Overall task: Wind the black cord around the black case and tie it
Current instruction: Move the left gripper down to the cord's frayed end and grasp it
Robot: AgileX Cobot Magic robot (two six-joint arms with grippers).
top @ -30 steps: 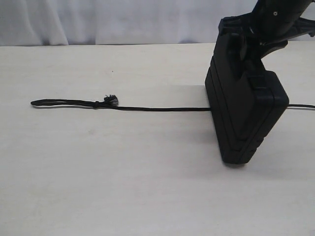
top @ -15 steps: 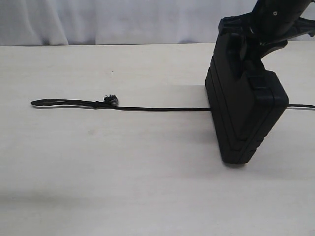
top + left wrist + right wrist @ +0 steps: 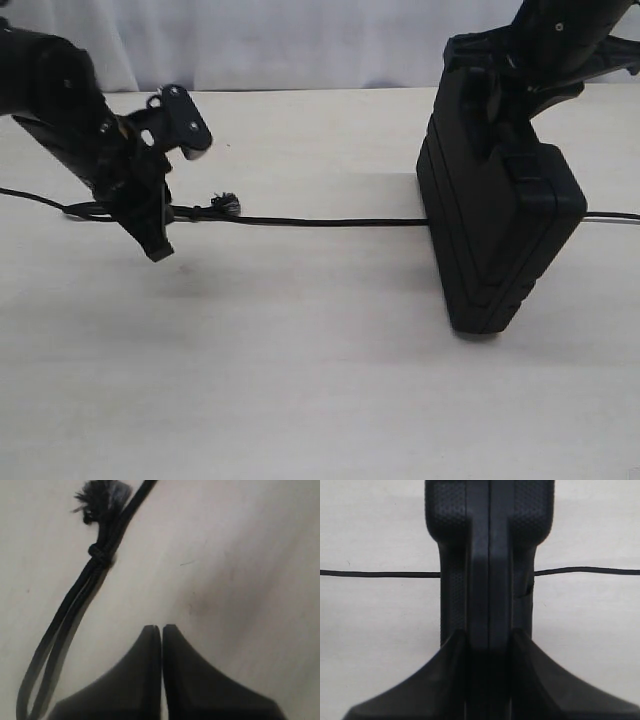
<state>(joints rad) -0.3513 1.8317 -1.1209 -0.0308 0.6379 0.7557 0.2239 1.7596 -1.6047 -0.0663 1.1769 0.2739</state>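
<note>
Left hand, new arrival, beside black cord loop

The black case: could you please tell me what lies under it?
The black cord meets the black case on one side and emerges on the other, so it apparently runs beneath. The case covers that stretch and the table there.

The cord lies on the table, extending either side of the case.

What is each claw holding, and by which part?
The right claw grips the black case by its top edge. The left claw is shut beside the cord, holding nothing.
</note>
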